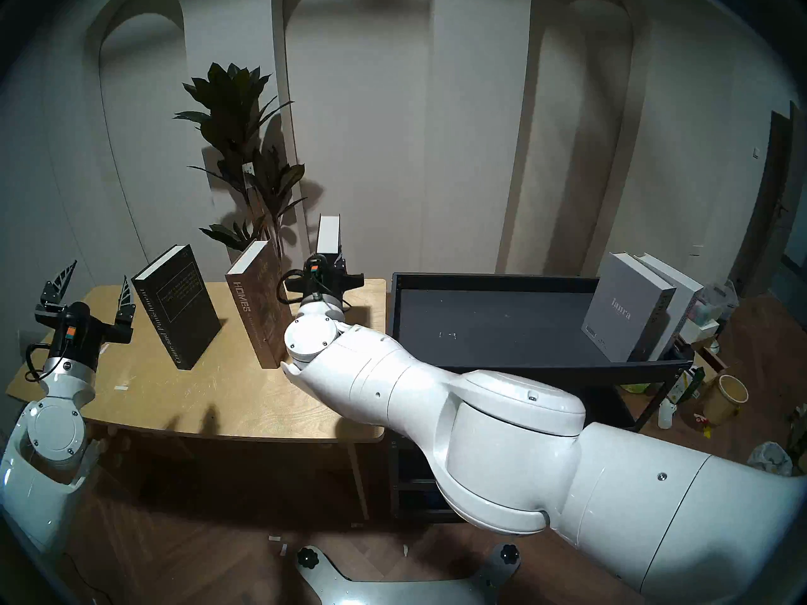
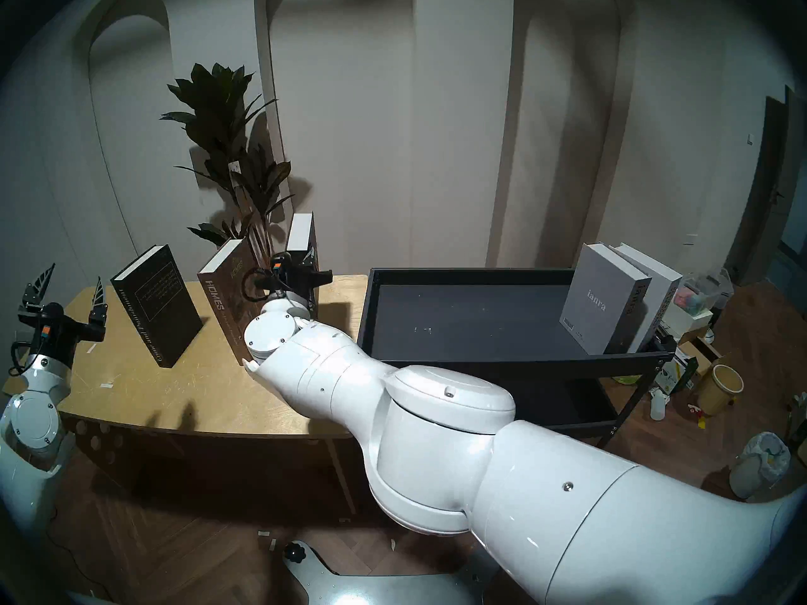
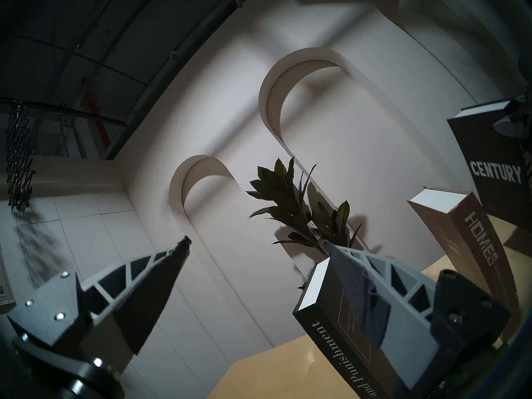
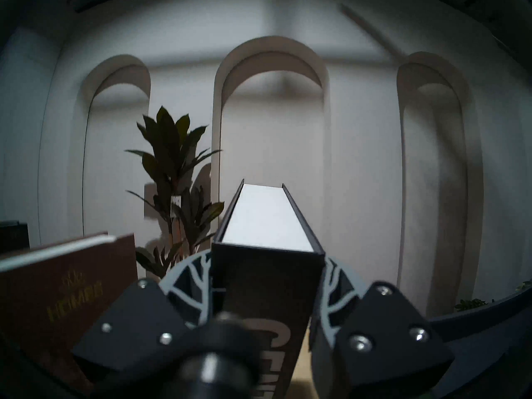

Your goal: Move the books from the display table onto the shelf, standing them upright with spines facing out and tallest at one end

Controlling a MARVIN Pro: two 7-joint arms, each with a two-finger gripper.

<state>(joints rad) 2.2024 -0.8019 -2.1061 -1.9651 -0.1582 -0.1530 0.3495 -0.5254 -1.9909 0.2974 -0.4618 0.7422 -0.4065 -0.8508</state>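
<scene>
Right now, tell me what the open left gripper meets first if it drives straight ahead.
Probably nothing nearby: the left gripper points up past the black "Crime and Punishment" hardcover toward the white arched wall. Depth is unclear.

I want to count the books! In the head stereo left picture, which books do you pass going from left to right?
Crime and Punishment book → HOMES book → CENTURY book, squeezed by the right gripper → grey ianra book → white book.
</scene>
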